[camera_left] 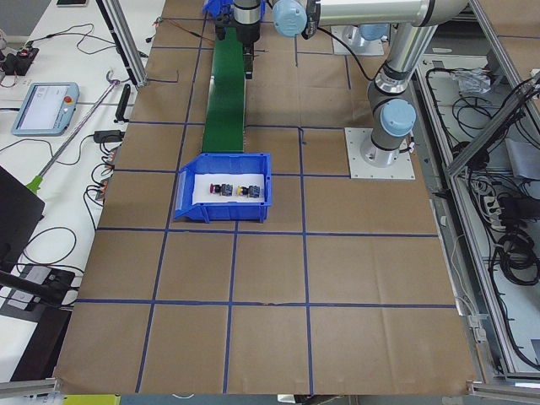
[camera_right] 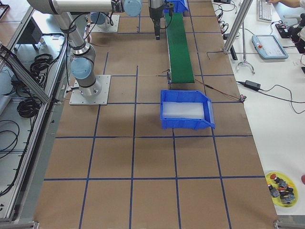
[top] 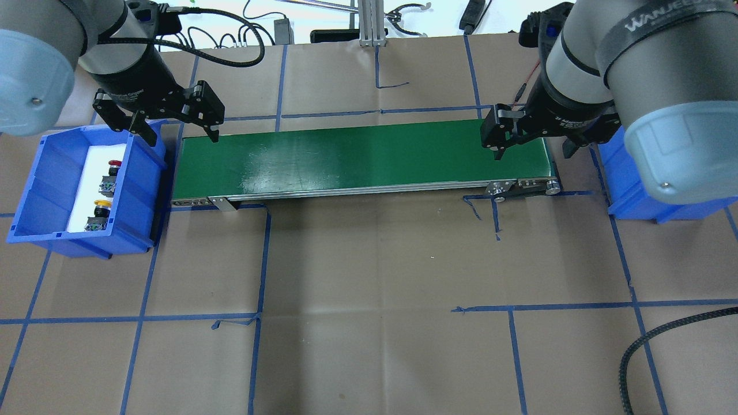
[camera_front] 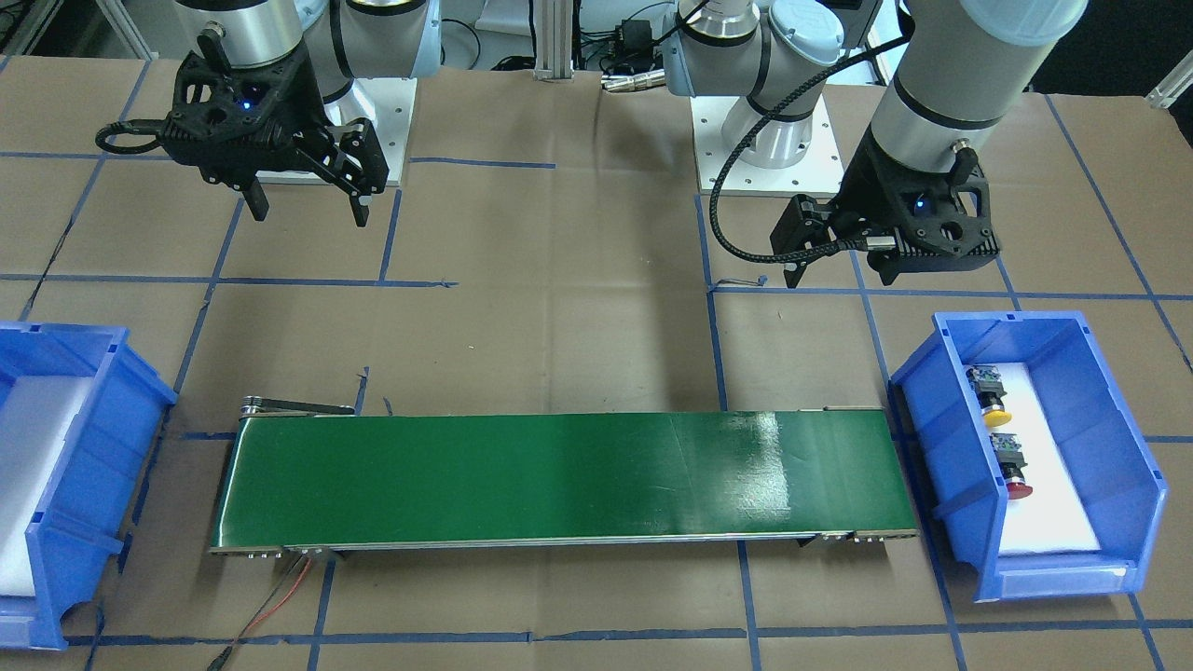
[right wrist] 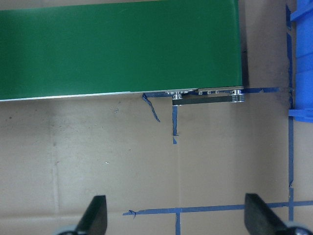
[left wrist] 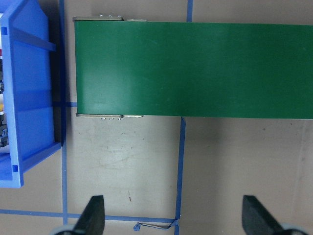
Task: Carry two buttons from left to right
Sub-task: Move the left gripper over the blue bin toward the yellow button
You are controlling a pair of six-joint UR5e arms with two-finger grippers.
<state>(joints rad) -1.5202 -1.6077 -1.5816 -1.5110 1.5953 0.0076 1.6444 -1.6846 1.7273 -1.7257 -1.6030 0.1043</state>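
Note:
The yellow-capped button (camera_front: pixel 995 415) and the red-capped button (camera_front: pixel 1018 486) lie side by side on white padding in the blue bin (camera_front: pixel 951 438) at my left end of the table. In the overhead view the red button (top: pixel 114 165) lies farther from me than the yellow button (top: pixel 102 204). My left gripper (top: pixel 182 138) is open and empty, above the bare table on my side of the green conveyor belt (top: pixel 363 158). My right gripper (top: pixel 533 153) is open and empty over the bare table on my side of the belt's other end. Both wrist views show fingers (left wrist: pixel 93 215) (right wrist: pixel 95 215) spread wide with nothing between them.
A second blue bin (camera_front: pixel 84 438) with white padding stands past the belt's right end, with nothing in it in the exterior right view (camera_right: pixel 186 112). A yellow dish with several more buttons (camera_right: pixel 281 188) sits on the side bench. Red wires (camera_front: pixel 280 596) trail from the belt.

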